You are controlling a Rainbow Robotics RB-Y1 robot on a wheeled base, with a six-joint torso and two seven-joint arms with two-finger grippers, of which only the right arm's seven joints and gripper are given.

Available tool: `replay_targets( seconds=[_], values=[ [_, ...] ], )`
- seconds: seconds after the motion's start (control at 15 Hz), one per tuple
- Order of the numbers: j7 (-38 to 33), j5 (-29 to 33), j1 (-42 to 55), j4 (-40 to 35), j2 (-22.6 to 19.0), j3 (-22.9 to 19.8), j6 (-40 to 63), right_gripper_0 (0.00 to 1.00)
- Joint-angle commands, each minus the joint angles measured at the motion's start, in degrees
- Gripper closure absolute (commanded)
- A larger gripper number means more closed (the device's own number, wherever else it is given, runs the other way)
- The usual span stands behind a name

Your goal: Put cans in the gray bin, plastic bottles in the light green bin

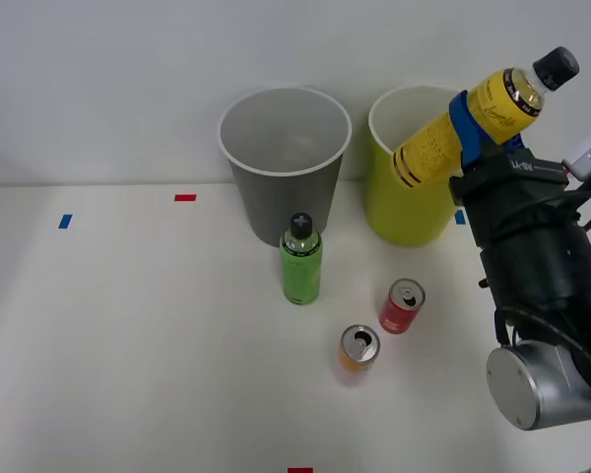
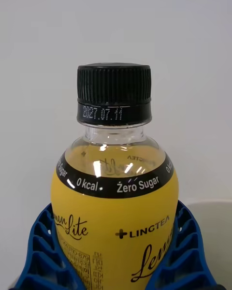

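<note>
My right gripper (image 1: 470, 126) is shut on the yellow plastic bottle (image 1: 463, 123), which is tilted with its black cap up and to the right, its base hanging over the light green bin (image 1: 409, 212). In the wrist view the yellow bottle (image 2: 115, 212) sits between the blue ribbed fingers (image 2: 38, 251). The gray bin (image 1: 281, 197) stands left of the lime one. The green bottle (image 1: 301, 261) stands upright in front of the gray bin. A red can (image 1: 402, 306) and an orange can (image 1: 359, 349) stand on the table nearer to me.
Small tape marks lie on the white table: red (image 1: 184, 197), blue (image 1: 65, 221), and red at the front edge (image 1: 299, 470). A white wall rises behind the bins. The table's left half is open surface.
</note>
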Motion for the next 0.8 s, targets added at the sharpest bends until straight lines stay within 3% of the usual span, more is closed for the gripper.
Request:
replay_targets(
  seconds=[0.07, 0.4, 0.8],
  values=[
    [-0.49, -0.83, -8.76, -0.04, 0.35, -4.84, 10.3, 1.0],
    [-0.14, -2.5, -20.45, 0.22, 0.17, -12.22, 27.44, 1.0],
    [2.85, -1.27, -27.75, 12.0, 0.26, -12.84, 25.59, 1.0]
  ],
)
